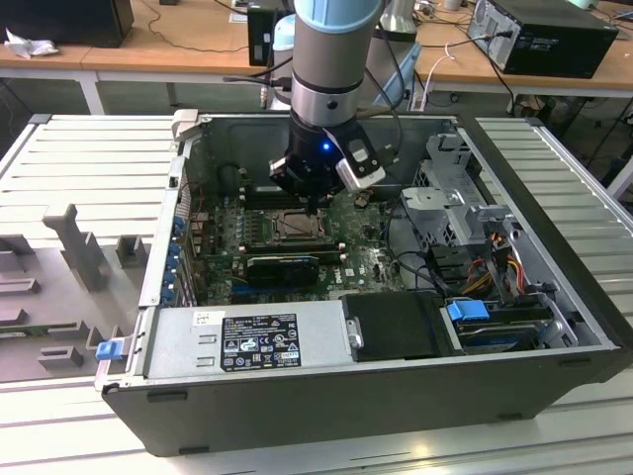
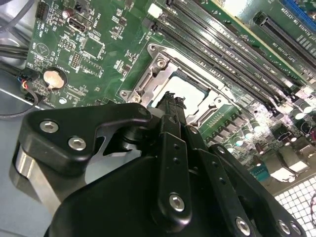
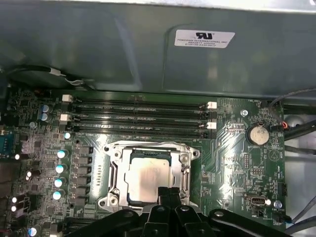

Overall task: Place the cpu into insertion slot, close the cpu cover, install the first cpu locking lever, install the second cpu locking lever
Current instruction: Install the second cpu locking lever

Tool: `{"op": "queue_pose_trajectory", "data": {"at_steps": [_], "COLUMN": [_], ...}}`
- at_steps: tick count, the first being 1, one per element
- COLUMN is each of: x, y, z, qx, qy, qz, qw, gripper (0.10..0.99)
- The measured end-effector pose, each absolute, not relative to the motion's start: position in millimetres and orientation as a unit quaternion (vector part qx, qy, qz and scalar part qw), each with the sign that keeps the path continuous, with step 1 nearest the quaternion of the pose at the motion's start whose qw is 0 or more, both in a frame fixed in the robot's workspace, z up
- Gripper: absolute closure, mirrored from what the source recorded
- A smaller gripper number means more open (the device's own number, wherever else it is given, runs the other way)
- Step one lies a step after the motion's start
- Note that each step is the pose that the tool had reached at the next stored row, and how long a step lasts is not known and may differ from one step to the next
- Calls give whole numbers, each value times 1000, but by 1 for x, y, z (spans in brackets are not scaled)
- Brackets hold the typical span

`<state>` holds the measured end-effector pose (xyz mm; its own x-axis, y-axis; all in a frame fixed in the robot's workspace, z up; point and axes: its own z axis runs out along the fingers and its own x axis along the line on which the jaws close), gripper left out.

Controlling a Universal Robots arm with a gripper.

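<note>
The gripper (image 3: 169,193) – fingers pressed together, holding nothing – hovers at the cover's (image 3: 185,170) 6 o'clock edge, with the cpu (image 3: 146,177) seated in the slot (image 3: 112,154).

The cpu (image 3: 148,180) is showing a pale, smooth metal face with a soft satin sheen, and the cpu cover (image 3: 186,170) framing it is gleaming as thin, bright silvery metal over the dark insertion slot (image 3: 129,197). At 12 o'clock from the chip in the first wrist view, the memory slots (image 3: 138,118) are looking like glossy black plastic, set in a green circuit board (image 3: 232,143) with a lacquered shine. The gripper (image 2: 170,101) is presenting matt black fingers (image 2: 173,148) studded with shiny steel screws, while the computer case (image 1: 326,406) is appearing as dull, dark grey painted sheet metal.
</note>
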<state>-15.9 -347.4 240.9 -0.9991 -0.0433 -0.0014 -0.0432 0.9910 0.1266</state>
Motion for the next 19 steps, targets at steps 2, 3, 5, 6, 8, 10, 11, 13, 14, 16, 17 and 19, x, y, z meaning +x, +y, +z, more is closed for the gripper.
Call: {"op": "queue_pose_trajectory", "data": {"at_steps": [2, 3, 5, 6, 8, 10, 11, 13, 14, 16, 17, 19], "x": [-16, -16, -17, -17, -17, -17, -17, -18, -18, -18, -18, -19], "y": [-353, -357, -364, -367, -376, -381, -382, -385, -386, -387, -387, -387], "z": [241, 241, 241, 241, 241, 240, 240, 240, 240, 240, 240, 240], "qx": [22, 22, 22, 22, 22, 21, 21, 21, 21, 21, 21, 21], "qy": [-997, -997, -997, -997, -997, -997, -997, -997, -997, -997, -997, -997], "qz": [-69, -72, -74, -74, -75, -76, -76, -76, -76, -76, -76, -76], "qw": [1, 1, 1, 1, 2, 4, 4, 4, 4, 4, 4, 4], "gripper": [980, 980, 980, 980, 980, 980, 980, 980, 980, 980, 980, 980]}}
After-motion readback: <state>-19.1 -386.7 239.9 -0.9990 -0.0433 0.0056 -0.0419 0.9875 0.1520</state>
